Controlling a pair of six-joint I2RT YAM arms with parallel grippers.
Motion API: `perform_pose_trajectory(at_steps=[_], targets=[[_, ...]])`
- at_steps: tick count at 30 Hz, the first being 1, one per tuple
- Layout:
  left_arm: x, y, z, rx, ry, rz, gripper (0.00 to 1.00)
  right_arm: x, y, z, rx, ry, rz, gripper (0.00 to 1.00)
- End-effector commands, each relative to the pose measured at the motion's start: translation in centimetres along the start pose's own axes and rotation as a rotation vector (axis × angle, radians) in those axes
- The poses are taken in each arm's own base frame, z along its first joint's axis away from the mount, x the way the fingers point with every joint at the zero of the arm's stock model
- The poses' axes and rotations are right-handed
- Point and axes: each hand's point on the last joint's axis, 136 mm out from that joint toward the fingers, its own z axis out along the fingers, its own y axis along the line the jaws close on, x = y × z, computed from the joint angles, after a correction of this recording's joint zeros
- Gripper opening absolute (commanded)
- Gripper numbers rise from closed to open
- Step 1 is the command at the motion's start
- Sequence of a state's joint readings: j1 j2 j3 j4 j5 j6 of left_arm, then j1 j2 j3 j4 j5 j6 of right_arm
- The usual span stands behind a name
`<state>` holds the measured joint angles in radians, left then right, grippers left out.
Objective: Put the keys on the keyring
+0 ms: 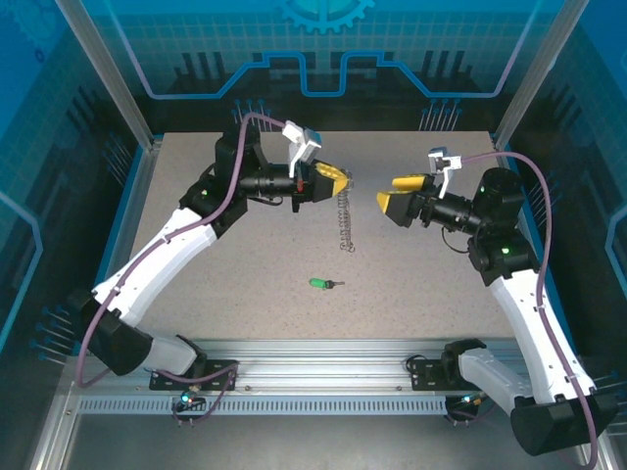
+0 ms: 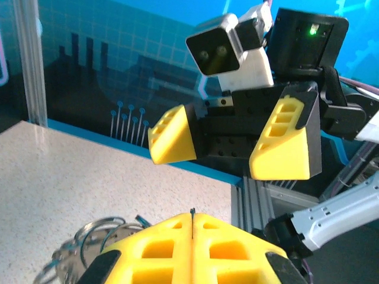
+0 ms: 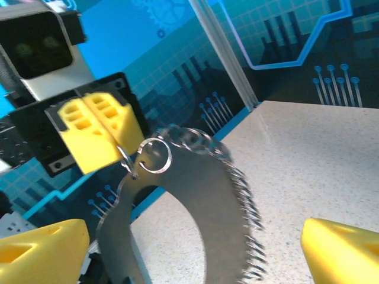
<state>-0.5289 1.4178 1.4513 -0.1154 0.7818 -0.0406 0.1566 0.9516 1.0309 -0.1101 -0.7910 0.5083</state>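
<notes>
Currently I am watching the left gripper (image 1: 343, 179) pinching the keyring (image 1: 343, 220) over the speckled grey table (image 1: 245, 284); right gripper (image 1: 388, 193) standing spread, blue circuit-print walls (image 1: 441, 39) enclosing.

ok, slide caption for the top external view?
Left gripper shut on the keyring, right gripper open facing it, green key lying loose on the table.

Desk (image 1: 245, 294): speckled beige-grey top, flat and matte.
Backdrop panels (image 1: 323, 49): blue-teal, printed with a grid and circuit lines, standing behind and at both sides.
Corner posts (image 1: 108, 73): silvery aluminium, at the far corners.
Slotted rail (image 1: 323, 392): silvery, along the near edge.
</notes>
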Motion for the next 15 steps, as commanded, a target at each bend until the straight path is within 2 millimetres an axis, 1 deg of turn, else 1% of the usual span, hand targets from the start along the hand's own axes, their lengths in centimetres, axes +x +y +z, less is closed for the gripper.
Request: perform_pose_trajectory(at_steps=[1,3,11,14,15], targets=[[0.2,-0.8,0.0,0.061,0.045,0.008,0.00,0.2,1.5,0.3,-0.099,0.014,-0.051,0.87],[0.2,-0.8,0.1,0.068,0.052,0.002,0.00,0.3,1.9,0.5,-0.121,0.023,-0.059,0.80],[0.5,-0.6,0.5,0.084,0.063,-0.024,0.00,1.0,2.3,2.1,-0.168,0.057,-0.065,0.50],[0.6,-0.4,0.6,0.084,0.064,-0.029,0.00,1.0,2.6,2.7,-0.182,0.064,-0.066,0.43],[0.6,-0.4,0.6,0.084,0.065,-0.031,0.00,1.0,2.7,2.9,-0.185,0.064,-0.069,0.42]])
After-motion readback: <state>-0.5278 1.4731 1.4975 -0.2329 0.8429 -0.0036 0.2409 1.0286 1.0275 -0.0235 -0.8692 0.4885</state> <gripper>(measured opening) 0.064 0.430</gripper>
